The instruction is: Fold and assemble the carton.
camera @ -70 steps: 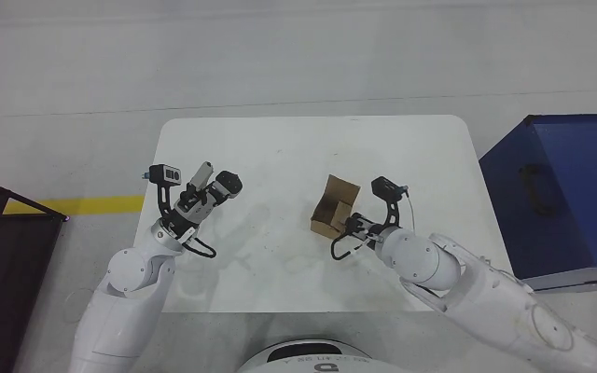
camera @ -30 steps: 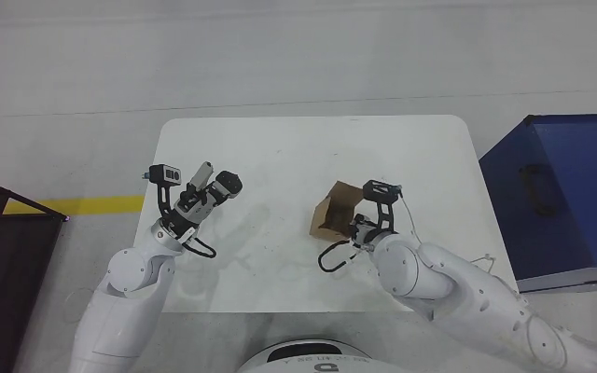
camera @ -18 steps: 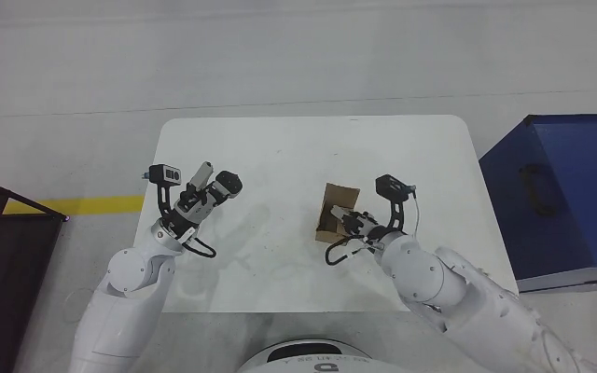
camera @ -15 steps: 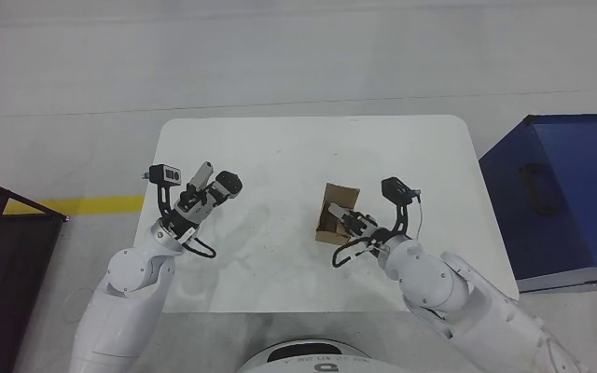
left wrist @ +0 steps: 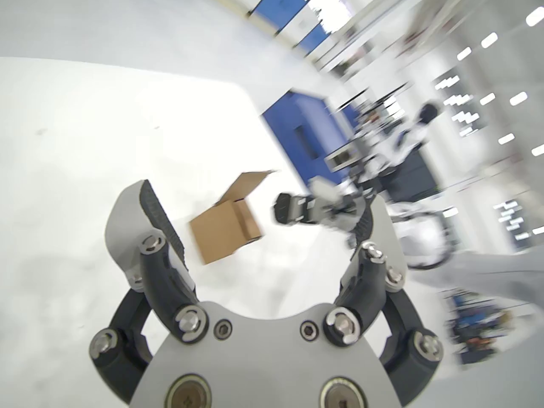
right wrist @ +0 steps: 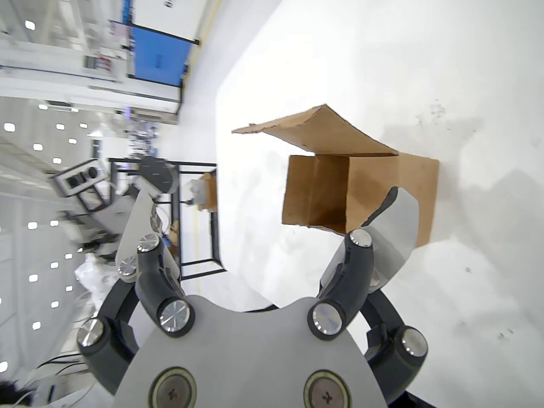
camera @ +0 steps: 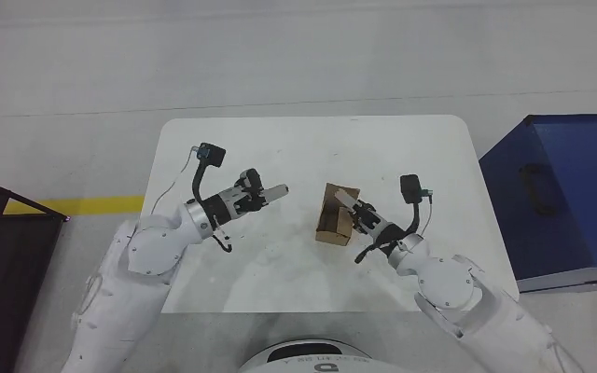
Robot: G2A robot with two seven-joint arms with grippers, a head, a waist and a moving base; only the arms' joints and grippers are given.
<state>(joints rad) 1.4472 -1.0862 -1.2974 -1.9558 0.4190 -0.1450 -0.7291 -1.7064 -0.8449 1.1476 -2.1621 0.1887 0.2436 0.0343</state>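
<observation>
Open-flapped carton [camera: 332,216] is set on the table [camera: 410,158], right gripper [camera: 354,210] held spread just beside it, left gripper [camera: 278,191] held spread farther off.

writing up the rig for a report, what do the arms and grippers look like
The left arm and right arm have smooth white rounded shells, each with a black wrist camera and a looped black cable. The left gripper and right gripper share a grey screwed plate, black linkages and pale fingers, the left's with black ribbed pads.

Overhead, two wrist views (common carton [camera: 334,214])
</observation>
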